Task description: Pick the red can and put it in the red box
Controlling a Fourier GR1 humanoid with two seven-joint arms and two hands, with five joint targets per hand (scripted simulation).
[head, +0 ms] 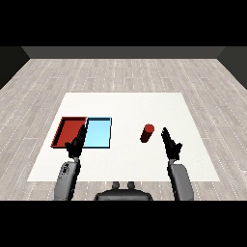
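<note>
red can (147, 133) upright right of table (144, 103) centre, untouched. right hand (171, 144) just beside it, fingers straight, holding nothing. left hand (75, 144) over red tray (61, 130) near edge, fingers relaxed. risk: sideways reach tipping can; landing in light blue tray (103, 143) instead.

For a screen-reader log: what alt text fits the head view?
A red cylindrical can stands upright on the white table, untouched, just left of the robot's open black right hand. At far left, a shallow red tray and a light blue tray lie side by side, with the open left hand over their near edge.
</note>
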